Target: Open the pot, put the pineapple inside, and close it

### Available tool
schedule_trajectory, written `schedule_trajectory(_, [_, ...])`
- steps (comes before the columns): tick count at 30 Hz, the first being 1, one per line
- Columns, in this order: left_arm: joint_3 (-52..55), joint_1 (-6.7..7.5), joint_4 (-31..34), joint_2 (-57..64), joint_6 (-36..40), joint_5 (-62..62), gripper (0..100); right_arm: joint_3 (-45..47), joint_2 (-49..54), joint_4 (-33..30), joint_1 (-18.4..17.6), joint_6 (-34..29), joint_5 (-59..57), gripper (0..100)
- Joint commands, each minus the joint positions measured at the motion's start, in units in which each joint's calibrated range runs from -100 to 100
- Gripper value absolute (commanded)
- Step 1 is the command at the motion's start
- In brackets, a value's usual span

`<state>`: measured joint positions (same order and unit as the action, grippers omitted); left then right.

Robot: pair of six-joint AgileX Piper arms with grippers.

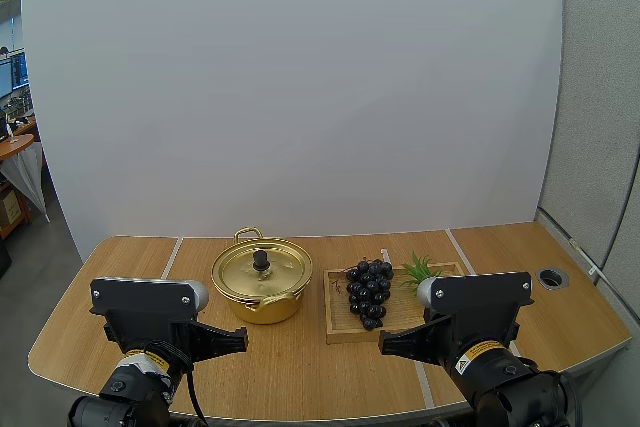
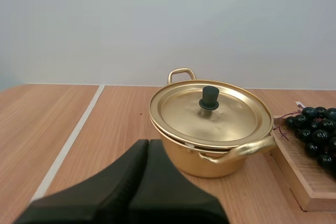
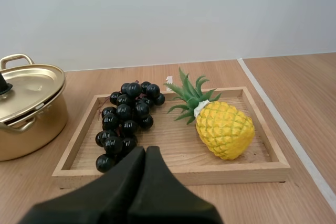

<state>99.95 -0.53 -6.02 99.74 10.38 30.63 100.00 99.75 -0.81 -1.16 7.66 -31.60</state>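
Far left: left gripper (image 1: 240, 339), 2 fingers pressed together into 1 dark wedge, pinching nothing, above the table (image 1: 300, 372) and aimed at the pot (image 1: 262, 299). Bare wood between wedge and pot, 1 pale seam left of the wedge.

Next along: gold pot with 2 loop handles, lid (image 1: 278, 265) on, black knob (image 1: 261, 260) at its middle. Near it on the right, a wooden tray (image 1: 340, 333); touching the pot's handle or not, cannot tell.

On the tray's left half, a bunch of dark grapes (image 1: 369, 293). On its right half, the pineapple (image 3: 224, 129), lying on its side, leaf tips just beside the grapes.

At the tray's near rim, in front of the grapes: right gripper (image 1: 385, 344), 2 fingers likewise closed together on nothing.

Far right: 1 round hole (image 1: 552, 276) in the tabletop.

From above, the pineapple seen as green leaves past the right arm's black housing, yellow body hidden behind it. From the right wrist, whole fruit plain, pot's rim and handle beside the tray. From the left wrist, the lid sitting slightly tilted on the pot.
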Motion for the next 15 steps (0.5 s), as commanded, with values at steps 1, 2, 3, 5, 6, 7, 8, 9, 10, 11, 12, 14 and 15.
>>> schedule_trajectory(1, [0.05,-0.08,0.73,0.26,0.0,-1.36,0,0.0,0.25,0.17,0.18,0.31,0.36,0])
schedule_trajectory(2, [0.05,-0.08,0.73,0.26,0.0,-1.36,0,0.0,0.25,0.17,0.18,0.31,0.36,0])
schedule_trajectory(3, [0.05,-0.08,0.73,0.26,0.0,-1.36,0,0.0,0.25,0.17,0.18,0.31,0.36,0])
schedule_trajectory(5, [0.05,-0.08,0.73,0.26,0.0,-1.36,0,0.0,0.25,0.17,0.18,0.31,0.36,0])
schedule_trajectory(6, [0.05,-0.08,0.73,0.26,0.0,-1.36,0,0.0,0.25,0.17,0.18,0.31,0.36,0])
schedule_trajectory(7, [0.05,-0.08,0.73,0.26,0.0,-1.36,0,0.0,0.25,0.17,0.18,0.31,0.36,0])
schedule_trajectory(8, [0.05,-0.08,0.73,0.26,0.0,-1.36,0,0.0,0.25,0.17,0.18,0.31,0.36,0])
schedule_trajectory(9, [0.05,-0.08,0.73,0.26,0.0,-1.36,0,0.0,0.25,0.17,0.18,0.31,0.36,0])
schedule_trajectory(10, [0.05,-0.08,0.73,0.26,0.0,-1.36,0,0.0,0.25,0.17,0.18,0.31,0.36,0])
schedule_trajectory(11, [0.05,-0.08,0.73,0.26,0.0,-1.36,0,0.0,0.25,0.17,0.18,0.31,0.36,0])
schedule_trajectory(12, [0.05,-0.08,0.73,0.26,0.0,-1.36,0,0.0,0.25,0.17,0.18,0.31,0.36,0])
schedule_trajectory(14, [0.05,-0.08,-0.06,0.26,0.0,-1.36,0,0.0,0.25,0.17,0.18,0.31,0.36,0])
schedule_trajectory(15, [0.05,-0.08,-0.06,0.26,0.0,-1.36,0,0.0,0.25,0.17,0.18,0.31,0.36,0])
